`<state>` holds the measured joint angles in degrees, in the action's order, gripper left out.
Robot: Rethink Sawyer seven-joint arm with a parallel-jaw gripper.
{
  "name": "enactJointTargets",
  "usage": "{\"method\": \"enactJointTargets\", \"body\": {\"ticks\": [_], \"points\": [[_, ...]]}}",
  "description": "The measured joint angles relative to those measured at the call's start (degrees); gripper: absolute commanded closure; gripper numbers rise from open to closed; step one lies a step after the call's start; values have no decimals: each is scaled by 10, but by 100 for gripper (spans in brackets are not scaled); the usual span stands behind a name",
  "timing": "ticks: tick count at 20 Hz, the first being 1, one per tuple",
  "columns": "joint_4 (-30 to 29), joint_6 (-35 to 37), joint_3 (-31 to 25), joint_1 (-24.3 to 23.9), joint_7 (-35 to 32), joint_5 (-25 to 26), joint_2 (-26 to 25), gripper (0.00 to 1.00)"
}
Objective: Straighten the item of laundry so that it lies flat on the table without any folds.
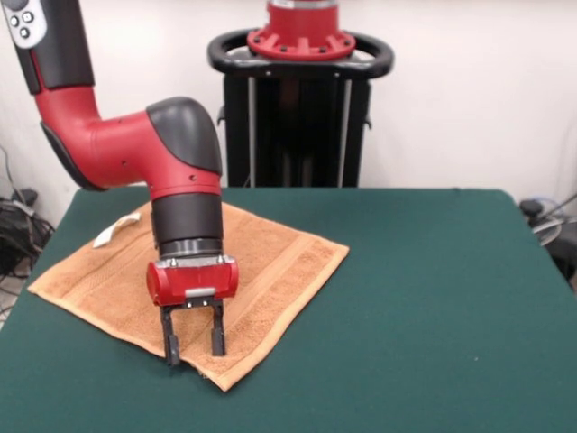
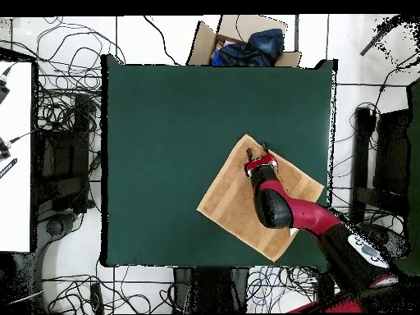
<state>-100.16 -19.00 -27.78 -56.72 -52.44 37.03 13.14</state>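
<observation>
Nearest the front camera, at about six o'clock of the towel, the end effector stood with its two black fingers spread apart and pointing down at a slant, their tips at or just above the cloth near the towel's nearest corner; nothing was pinched between them. Whether the tips touched the terry could not be told. The towel lay on the bench toward the nine o'clock side of the front view, set as a diamond, with one corner pointing at six o'clock toward the camera, another at three o'clock, and a third at nine o'clock near the bench edge. Its woven border bands ran along the edge between the six and three o'clock corners. By judgement, the task was close to finished: the cloth looked spread in a single layer, with no obvious doubled-over part. What remained uncertain was the far portion, which the arm hid in the front view. Farther back, at about eleven o'clock, the small white tag stuck out from the far edge, slightly lifted. In the overhead view the towel read as nearly square, so no long axis stood out; its diagonals ran roughly along and across the bench. Beyond it stood the black pedestal.
</observation>
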Motion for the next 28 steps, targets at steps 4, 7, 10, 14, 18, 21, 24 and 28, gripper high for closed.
{"method": "enactJointTargets", "body": {"ticks": [4, 7, 10, 14, 18, 21, 24, 28], "points": [[1, 0, 0, 1, 0, 0, 0, 0], [1, 0, 3, 3, 0, -2, 1, 0], [1, -2, 12, 14, 0, -9, 9, 0], [0, -2, 24, 27, 0, -12, 26, 0], [-2, -2, 30, 32, 0, -17, 47, 0], [-2, -2, 36, 35, 0, -22, 58, 0], [-2, -1, 42, 37, 0, -27, 73, 0], [-3, -2, 44, 38, 0, -32, 85, 0]]}}
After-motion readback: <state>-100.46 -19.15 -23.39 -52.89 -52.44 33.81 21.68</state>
